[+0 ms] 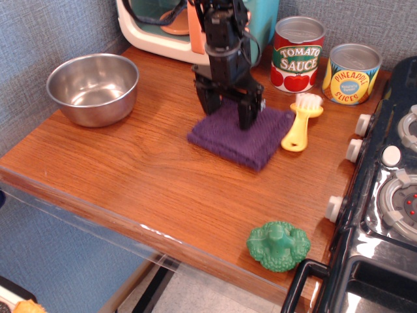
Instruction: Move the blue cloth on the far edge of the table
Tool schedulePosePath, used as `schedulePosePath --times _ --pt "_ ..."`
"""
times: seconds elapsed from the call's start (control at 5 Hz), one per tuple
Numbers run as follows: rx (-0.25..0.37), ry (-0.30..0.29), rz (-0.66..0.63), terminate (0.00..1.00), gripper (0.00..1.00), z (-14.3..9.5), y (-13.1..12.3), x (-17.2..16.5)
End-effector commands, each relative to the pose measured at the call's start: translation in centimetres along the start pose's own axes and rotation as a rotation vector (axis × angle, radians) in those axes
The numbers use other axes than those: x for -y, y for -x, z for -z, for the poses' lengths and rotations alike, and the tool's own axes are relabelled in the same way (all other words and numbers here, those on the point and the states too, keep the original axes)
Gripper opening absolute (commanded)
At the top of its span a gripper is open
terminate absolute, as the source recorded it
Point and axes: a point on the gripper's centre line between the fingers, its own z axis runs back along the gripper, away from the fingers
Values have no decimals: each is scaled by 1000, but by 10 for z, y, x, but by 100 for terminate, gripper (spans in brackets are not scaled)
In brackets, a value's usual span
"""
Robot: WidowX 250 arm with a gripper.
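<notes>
The blue cloth [242, 134] lies flat on the table [130, 169], a folded dark violet square turned like a diamond, one corner pointing toward the near edge and stove side, the opposite one hidden under the arm. It has no clear long axis; its sides look about equal. It sits toward the right half of the wood top, roughly midway between back wall and front edge. The gripper [225, 112] stands upright over the cloth's back part, black fingers spread apart and their tips pressed down on the fabric, one on the left near the cloth's edge and one on the right; nothing is clamped between them.

Touching the cloth's right corner is a yellow toy brush [301, 124], handle toward the front, white bristles toward the cans. Behind it stand a tomato sauce can [297, 53] and a pineapple slices can [351, 73], both upright with closed silver tops. A steel bowl [92, 88] sits well apart at the left, empty. A toy microwave [171, 25] stands at the back behind the arm. A green toy broccoli [278, 245] rests near the front edge, beside the black stove [384, 195]
</notes>
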Motion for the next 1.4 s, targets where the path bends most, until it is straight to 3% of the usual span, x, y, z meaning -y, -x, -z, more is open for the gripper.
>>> schedulePosePath --times 0.0,0.4,0.8,1.0,1.2 --pt "-18 -37 29 0 100 -35 59 20" --pt "-31 -75 24 0 100 -66 101 20" --pt "70 -23 1 0 100 -112 102 34" --pt "63 -11 -22 0 100 -126 103 47" --pt "63 -11 -22 0 100 -126 103 47"
